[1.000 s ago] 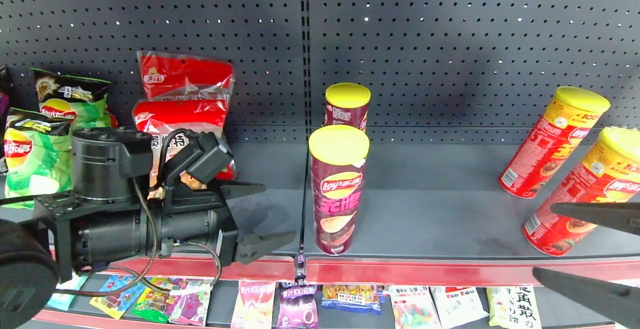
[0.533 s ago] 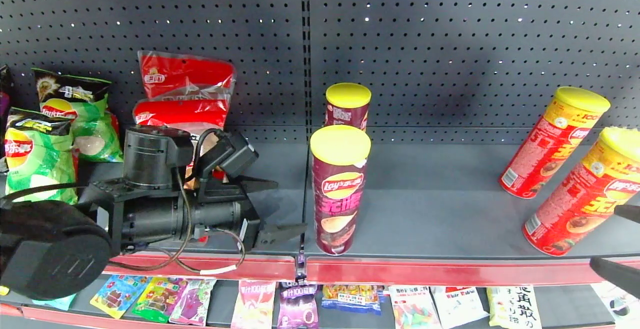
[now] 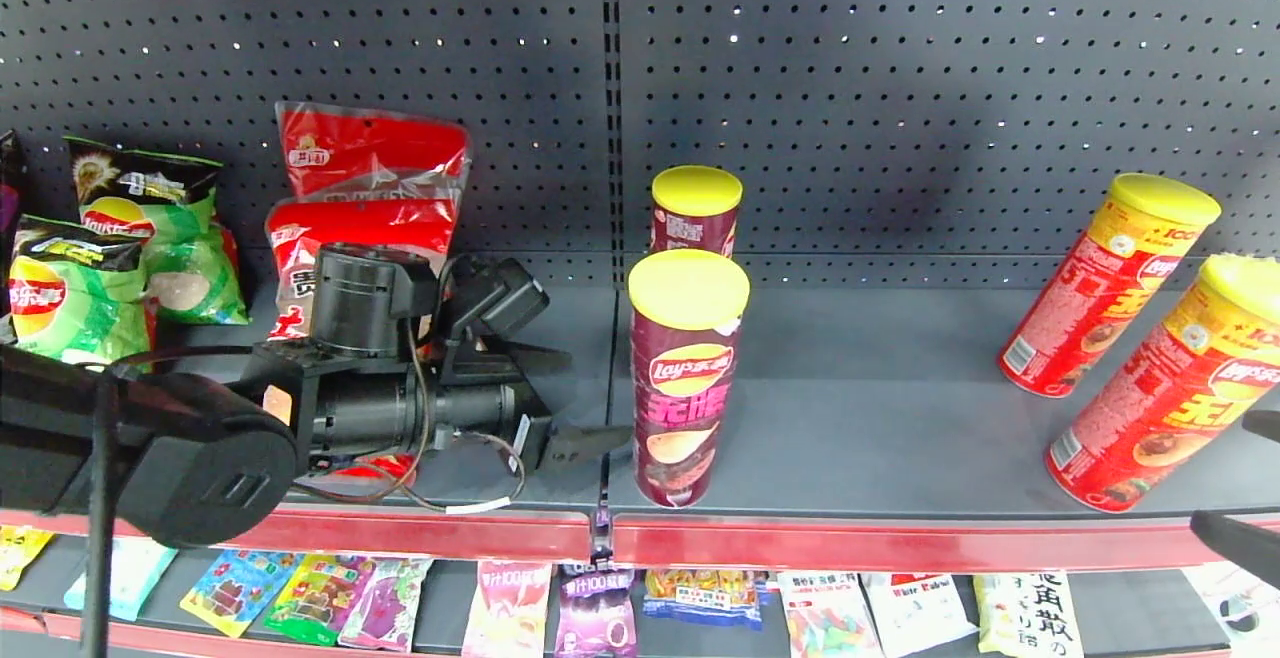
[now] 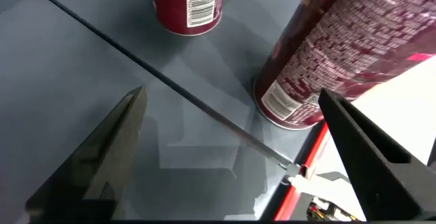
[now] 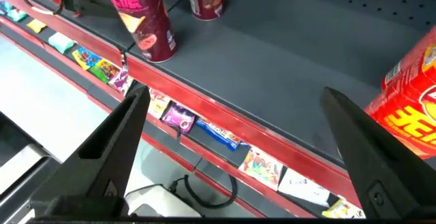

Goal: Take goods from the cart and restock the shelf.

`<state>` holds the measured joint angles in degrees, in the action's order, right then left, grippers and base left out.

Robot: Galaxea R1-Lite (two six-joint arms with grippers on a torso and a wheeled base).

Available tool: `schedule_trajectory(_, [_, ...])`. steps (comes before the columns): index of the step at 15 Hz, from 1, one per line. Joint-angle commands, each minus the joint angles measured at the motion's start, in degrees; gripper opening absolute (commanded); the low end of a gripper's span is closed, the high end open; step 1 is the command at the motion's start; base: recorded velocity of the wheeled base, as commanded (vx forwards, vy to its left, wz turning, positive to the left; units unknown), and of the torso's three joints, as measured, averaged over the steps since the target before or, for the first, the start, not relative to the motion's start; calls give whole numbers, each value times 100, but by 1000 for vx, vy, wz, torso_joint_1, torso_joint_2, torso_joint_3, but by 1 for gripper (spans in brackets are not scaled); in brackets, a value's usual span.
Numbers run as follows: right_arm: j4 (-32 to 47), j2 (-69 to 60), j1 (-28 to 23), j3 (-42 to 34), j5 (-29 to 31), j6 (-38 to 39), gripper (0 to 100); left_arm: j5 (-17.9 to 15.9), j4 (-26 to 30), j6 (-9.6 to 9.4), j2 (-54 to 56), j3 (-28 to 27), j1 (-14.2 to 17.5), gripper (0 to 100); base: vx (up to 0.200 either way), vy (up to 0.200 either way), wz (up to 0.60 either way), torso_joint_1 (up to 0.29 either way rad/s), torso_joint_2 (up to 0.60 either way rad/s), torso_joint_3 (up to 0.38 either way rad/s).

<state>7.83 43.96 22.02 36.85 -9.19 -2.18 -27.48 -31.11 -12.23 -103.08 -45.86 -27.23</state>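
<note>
Two purple chip cans with yellow lids stand on the grey shelf [image 3: 880, 418], one at the front [image 3: 688, 378] and one behind it [image 3: 695, 208]. My left gripper [image 3: 585, 398] lies low over the shelf just left of the front can, open and empty, and its nearer fingertip reaches the can's side. In the left wrist view the left gripper [image 4: 233, 94] has the front can [image 4: 340, 54] by one finger and the rear can [image 4: 187, 6] farther off. My right gripper [image 3: 1250, 483] is open and empty at the far right edge, in front of the shelf lip.
Two red chip cans [image 3: 1105, 283] [image 3: 1170, 388] lean at the shelf's right end. Red snack bags [image 3: 370, 188] and green chip bags [image 3: 80, 278] stand at the left. Small packets [image 3: 700, 603] line the lower shelf. Bare shelf lies between the purple and red cans.
My left arm has moved right along the shelf up to the front purple can, which shifted slightly right. My right gripper has drawn back toward the right edge.
</note>
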Motion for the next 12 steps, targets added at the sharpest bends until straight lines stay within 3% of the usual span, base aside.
schedule_trajectory(1, [0,25,-4,-3,-4,-2,100,-3,0,1,-89,-37,-1,100,0,0,0,0,0,0])
schedule_trajectory(8, [8,78,4,-117,-21,-10,100,41,8,1,-133,-107,25,100,0,0,0,0,0,0])
schedule_trajectory(12, [0,-1,4,-381,-4,-28,100,331,26,63,1247,1158,139,100,0,0,0,0,0,0])
